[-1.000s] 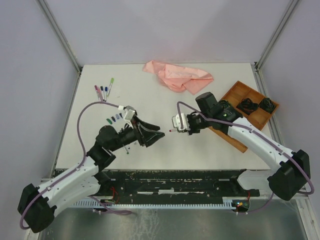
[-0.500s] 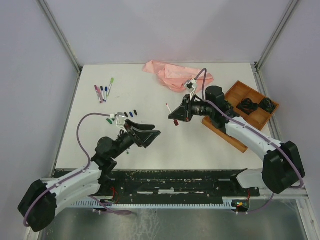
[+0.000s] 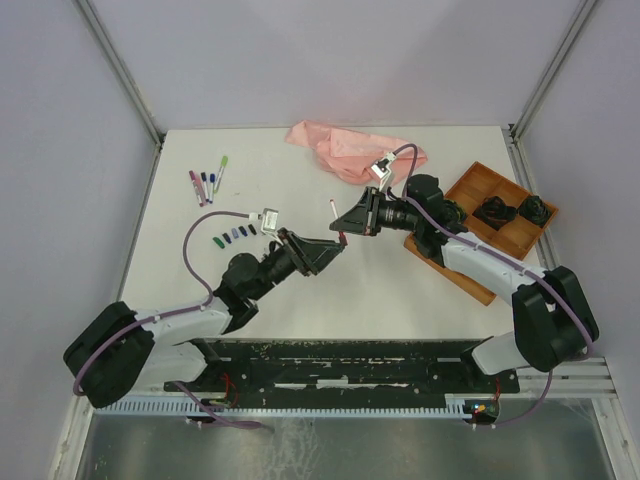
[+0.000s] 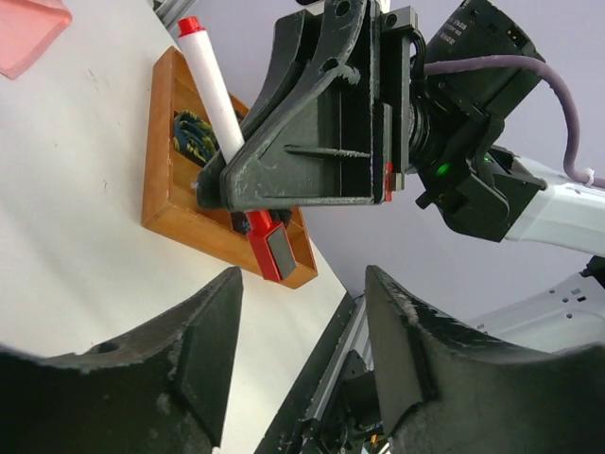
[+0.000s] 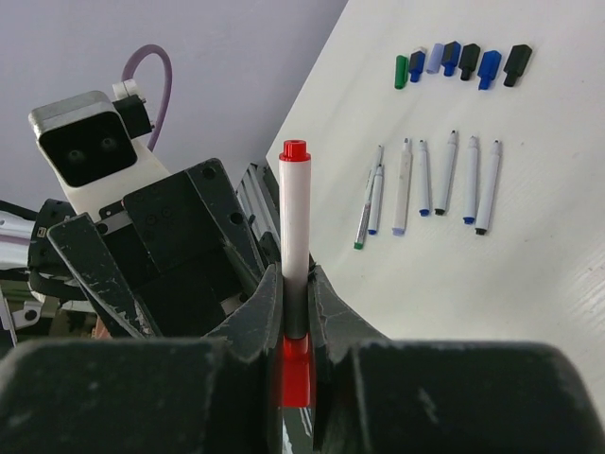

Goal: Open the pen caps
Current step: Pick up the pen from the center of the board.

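Loose caps (image 3: 238, 234) are lying in a row at left, with uncapped pens (image 3: 207, 180) lying nearer the front. Left gripper (image 3: 328, 247) is hovering mid-table, jaws spread with nothing between them, just beside the red cap (image 4: 269, 248). Right gripper (image 5: 295, 293) is pinching a white pen (image 5: 295, 236), its red cap sticking out toward the left gripper; tray (image 3: 480, 185) is sitting at right.

pen caps (image 3: 236, 234) left of pen (image 3: 336, 214), tray (image 3: 480, 182) right

Pen (image 5: 294, 227) — lower barrel hidden between right gripper (image 5: 295, 284) fingers. Pink cloth (image 4: 28, 28) — cut off at corner. Wooden tray (image 4: 170, 203): far end behind gripper.
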Controlling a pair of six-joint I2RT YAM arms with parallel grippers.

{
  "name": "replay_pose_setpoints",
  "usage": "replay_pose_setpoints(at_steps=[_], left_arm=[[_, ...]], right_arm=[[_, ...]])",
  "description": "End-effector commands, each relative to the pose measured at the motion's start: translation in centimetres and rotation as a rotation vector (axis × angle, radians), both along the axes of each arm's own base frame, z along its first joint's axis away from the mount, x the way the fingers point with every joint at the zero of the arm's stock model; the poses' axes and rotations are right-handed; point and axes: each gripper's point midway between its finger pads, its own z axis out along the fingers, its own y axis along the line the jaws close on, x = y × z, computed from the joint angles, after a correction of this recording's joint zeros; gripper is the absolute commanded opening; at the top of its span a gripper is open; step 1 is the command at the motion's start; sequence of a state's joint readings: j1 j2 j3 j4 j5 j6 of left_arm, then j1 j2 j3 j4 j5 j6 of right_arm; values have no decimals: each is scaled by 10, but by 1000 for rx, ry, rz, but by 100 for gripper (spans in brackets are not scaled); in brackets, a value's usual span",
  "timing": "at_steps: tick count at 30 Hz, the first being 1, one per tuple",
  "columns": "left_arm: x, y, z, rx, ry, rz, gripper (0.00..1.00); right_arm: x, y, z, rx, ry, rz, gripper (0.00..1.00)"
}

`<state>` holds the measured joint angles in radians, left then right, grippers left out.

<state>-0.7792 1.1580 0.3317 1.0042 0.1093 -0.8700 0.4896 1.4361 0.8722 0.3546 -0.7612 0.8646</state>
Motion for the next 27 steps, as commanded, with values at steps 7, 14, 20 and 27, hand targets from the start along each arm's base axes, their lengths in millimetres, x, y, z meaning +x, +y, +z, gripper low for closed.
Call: replay_pose_setpoints(at_steps=[7,14,20,27], left_arm=[[19,-19,18,-55,31,35,51],[25,-24,12,-13,48,42,44],[27,-31,3,29,75,26,38],[26,-31,1,64,65,22,4]], right_arm=[[6,2,14,31,-41,-10,0],[6,2,13,28,-33,-5,0],[5,2,13,23,-43,-7,0],[5,2,14,18,-59,3,14]])
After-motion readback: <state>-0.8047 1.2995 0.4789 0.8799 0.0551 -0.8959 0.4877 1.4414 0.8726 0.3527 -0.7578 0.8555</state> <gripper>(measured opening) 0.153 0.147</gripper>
